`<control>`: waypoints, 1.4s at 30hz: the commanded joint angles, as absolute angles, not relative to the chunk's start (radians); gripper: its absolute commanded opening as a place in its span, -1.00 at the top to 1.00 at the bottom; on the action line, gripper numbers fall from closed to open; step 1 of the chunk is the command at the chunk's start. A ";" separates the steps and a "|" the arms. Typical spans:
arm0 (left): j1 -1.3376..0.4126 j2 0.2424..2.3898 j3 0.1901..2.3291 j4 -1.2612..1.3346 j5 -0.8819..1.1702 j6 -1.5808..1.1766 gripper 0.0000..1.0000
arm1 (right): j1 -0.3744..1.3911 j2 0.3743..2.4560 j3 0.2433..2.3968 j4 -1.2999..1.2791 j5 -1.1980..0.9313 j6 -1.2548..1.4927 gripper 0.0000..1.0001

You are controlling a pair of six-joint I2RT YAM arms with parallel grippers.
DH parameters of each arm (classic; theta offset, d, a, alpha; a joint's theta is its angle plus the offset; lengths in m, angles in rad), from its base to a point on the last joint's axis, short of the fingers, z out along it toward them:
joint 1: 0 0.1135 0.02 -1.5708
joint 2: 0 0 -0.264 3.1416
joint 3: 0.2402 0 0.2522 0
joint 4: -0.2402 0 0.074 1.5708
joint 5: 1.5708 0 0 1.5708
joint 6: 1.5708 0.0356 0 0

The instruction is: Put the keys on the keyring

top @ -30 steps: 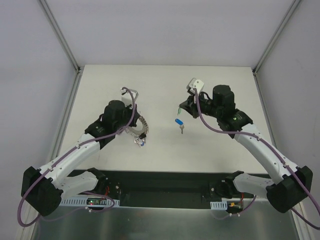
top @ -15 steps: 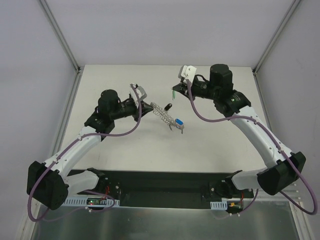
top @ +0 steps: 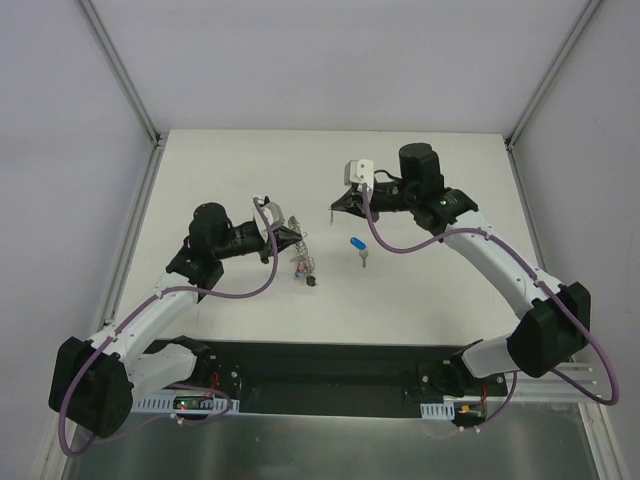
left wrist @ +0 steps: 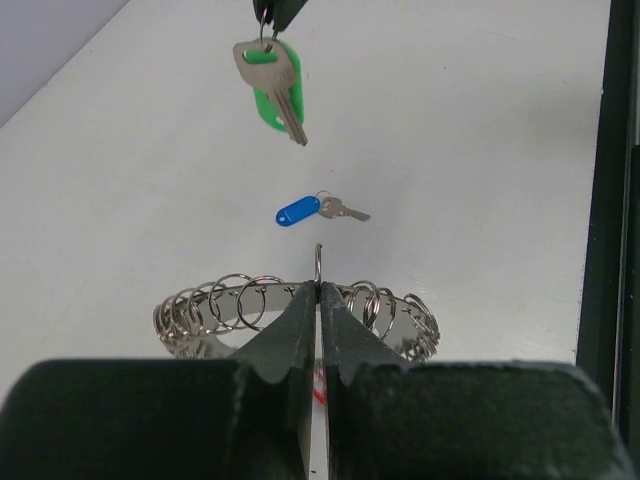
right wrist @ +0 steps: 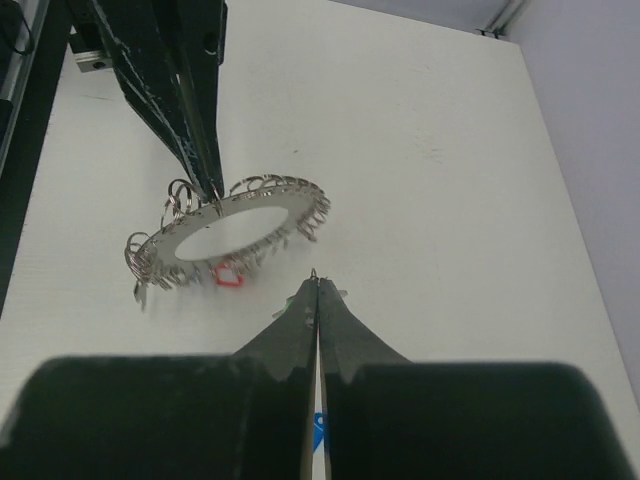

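The green key [left wrist: 272, 88] dangles by its small loop from the closed right fingers [right wrist: 317, 295], ahead of and above the left fingers [left wrist: 318, 300], which pinch the keyring [left wrist: 215, 305] by its rim. The blue key [left wrist: 300, 211] lies on the counter [left wrist: 480, 120] to the right of both. Hanging so loosely, the key may swing and miss the ring's loop, or slip free. The keyring is a flat silvery band crowded with wire loops.

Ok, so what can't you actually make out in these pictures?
Green key: right wrist view, nearly all hidden beneath the right tool.
Blue key: right wrist view, mostly behind that tool.
Red tag: blurred there; left wrist view, mostly behind the left tool.
Keyring loops: top view, too small.
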State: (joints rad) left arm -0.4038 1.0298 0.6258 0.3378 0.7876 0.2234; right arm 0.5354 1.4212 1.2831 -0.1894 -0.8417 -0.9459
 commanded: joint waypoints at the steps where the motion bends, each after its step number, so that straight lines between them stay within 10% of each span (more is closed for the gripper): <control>1: -0.393 1.009 0.633 0.416 0.873 0.290 1.00 | 0.558 1.419 1.256 -0.074 -0.950 -0.924 0.98; 42: -0.376 1.081 0.597 0.652 0.957 0.064 1.00 | 0.629 1.454 1.184 -0.117 -0.977 -1.137 0.97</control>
State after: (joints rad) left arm -0.3779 1.0851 0.5724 0.5575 0.8970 0.0757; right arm 0.6201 1.4681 1.1828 -0.1257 -0.9535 -1.0874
